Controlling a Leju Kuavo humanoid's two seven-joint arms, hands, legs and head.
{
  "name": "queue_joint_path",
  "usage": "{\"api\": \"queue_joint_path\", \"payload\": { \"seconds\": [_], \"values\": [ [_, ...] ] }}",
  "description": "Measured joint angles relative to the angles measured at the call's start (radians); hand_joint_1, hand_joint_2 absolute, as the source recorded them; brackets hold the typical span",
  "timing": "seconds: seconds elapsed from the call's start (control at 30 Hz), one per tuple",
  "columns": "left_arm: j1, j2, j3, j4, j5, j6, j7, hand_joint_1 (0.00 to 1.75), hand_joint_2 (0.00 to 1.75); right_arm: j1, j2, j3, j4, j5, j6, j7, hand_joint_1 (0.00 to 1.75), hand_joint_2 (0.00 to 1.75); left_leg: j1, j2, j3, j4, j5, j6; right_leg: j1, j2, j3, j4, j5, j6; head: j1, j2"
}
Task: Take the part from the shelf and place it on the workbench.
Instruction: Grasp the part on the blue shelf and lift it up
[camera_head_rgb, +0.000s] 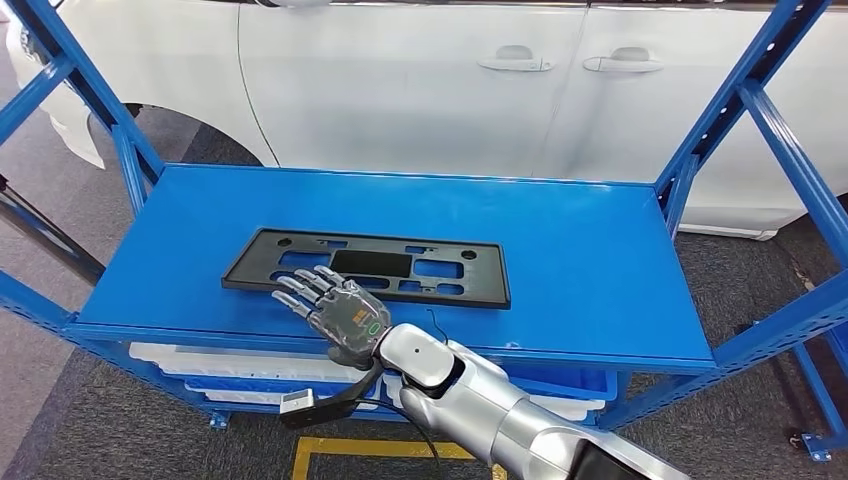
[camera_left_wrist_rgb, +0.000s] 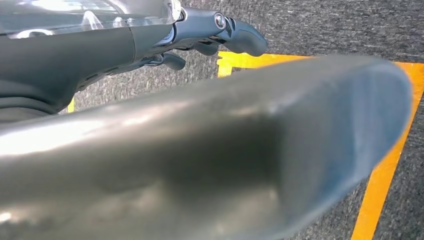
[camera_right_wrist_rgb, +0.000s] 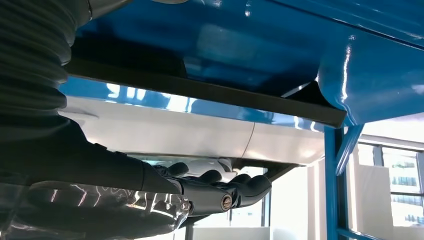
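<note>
Reaching my right hand (camera_head_rgb: 335, 312) with fingers spread apart over the near edge of the part (camera_head_rgb: 366, 266). It lies flat on the shelf (camera_head_rgb: 580, 260), long axis running left to right. My left hand's (camera_left_wrist_rgb: 200, 35) fingers hang loosely curled, holding nothing

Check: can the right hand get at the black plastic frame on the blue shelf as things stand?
Probably yes. The right hand is already over the near edge of the black plastic frame, fingers spread, and nothing else lies on the blue shelf around it. Whether the fingers touch it is unclear.

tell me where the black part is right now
In the head view the black part lies flat on the blue shelf, left of its middle and near the front edge, with the right hand spread over its near edge.
</note>
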Motion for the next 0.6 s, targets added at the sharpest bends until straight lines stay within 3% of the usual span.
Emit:
{"api": "queue_joint_path", "payload": {
  "seconds": [0.07, 0.1, 0.23, 0.3, 0.37, 0.4, 0.43, 0.47, 0.53, 0.6],
  "values": [
    [-0.001, 0.0, -0.001, 0.0, -0.001, 0.0, 0.0, 0.0, 0.0, -0.013, 0.016, 0.001, 0.025, 0.0, -0.001, 0.0, 0.0, 1.75, -0.003, 0.0, -0.001, 0.006, -0.005, -0.007, 0.003, -0.001, 0.062, -0.133, 0.051, -0.009, 0.0, 0.0],
    [-0.002, 0.0, -0.002, 0.0, -0.001, 0.0, 0.0, 0.0, 0.0, -0.019, 0.024, 0.001, 0.036, 0.0, -0.001, 0.0, 0.0, 1.75, -0.005, 0.0, -0.002, 0.008, -0.008, -0.012, 0.005, -0.001, 0.078, -0.169, 0.06, -0.013, -0.001, 0.0],
    [-0.002, 0.001, -0.003, 0.0, -0.002, 0.0, 0.0, 0.0, 0.0, -0.03, 0.045, 0.002, 0.071, 0.01, -0.001, 0.002, 0.0, 1.75, -0.002, 0.001, -0.007, 0.018, -0.019, -0.035, 0.005, 0.0, 0.085, -0.192, 0.064, -0.029, -0.001, 0.0],
    [-0.002, 0.001, -0.003, 0.0, -0.003, 0.0, 0.001, 0.0, 0.0, -0.033, 0.066, 0.006, 0.087, 0.02, 0.007, 0.01, 0.0, 1.75, 0.002, 0.001, -0.039, 0.091, -0.065, -0.047, 0.0, -0.001, 0.089, -0.198, 0.067, -0.037, -0.003, 0.0],
    [-0.002, 0.002, -0.004, 0.0, -0.004, 0.001, 0.001, 0.0, 0.0, -0.033, 0.081, 0.02, 0.1, 0.024, 0.022, 0.023, 0.0, 1.75, 0.005, 0.001, -0.101, 0.223, -0.124, -0.057, 0.001, -0.001, 0.089, -0.198, 0.066, -0.04, -0.004, 0.0],
    [-0.001, 0.002, -0.004, 0.0, -0.004, 0.001, 0.002, 0.0, 0.0, -0.032, 0.085, 0.031, 0.104, 0.021, 0.031, 0.033, 0.0, 1.75, 0.006, 0.001, -0.128, 0.274, -0.138, -0.06, 0.001, -0.001, 0.089, -0.198, 0.065, -0.04, -0.004, 0.0],
    [0.0, 0.002, -0.004, 0.0, -0.005, 0.001, 0.002, 0.0, 0.0, -0.032, 0.087, 0.042, 0.107, 0.013, 0.038, 0.046, 0.0, 1.75, 0.007, 0.001, -0.138, 0.288, -0.131, -0.062, 0.001, -0.001, 0.089, -0.197, 0.065, -0.04, -0.004, 0.0],
    [0.001, 0.002, -0.004, 0.0, -0.005, 0.001, 0.003, 0.0, 0.0, -0.034, 0.09, 0.054, 0.108, 0.002, 0.044, 0.061, 0.0, 1.75, 0.008, 0.001, -0.13, 0.264, -0.107, -0.063, 0.001, 0.0, 0.09, -0.197, 0.064, -0.039, -0.005, 0.0],
    [0.001, 0.002, -0.004, 0.0, -0.007, 0.0, 0.0, 0.0, 0.0, -0.045, 0.098, 0.08, 0.11, -0.029, 0.055, 0.097, 0.0, 1.75, 0.01, 0.001, -0.069, 0.13, -0.034, -0.06, 0.001, 0.002, 0.094, -0.197, 0.061, -0.035, -0.004, 0.0],
    [-0.002, 0.002, -0.004, 0.0, -0.009, -0.002, -0.002, 0.0, 0.0, -0.066, 0.102, 0.104, 0.113, -0.061, 0.064, 0.134, 0.0, 1.75, 0.006, 0.0, -0.02, 0.025, 0.001, -0.05, 0.004, 0.003, 0.095, -0.196, 0.06, -0.027, -0.004, 0.0]
  ]
}}
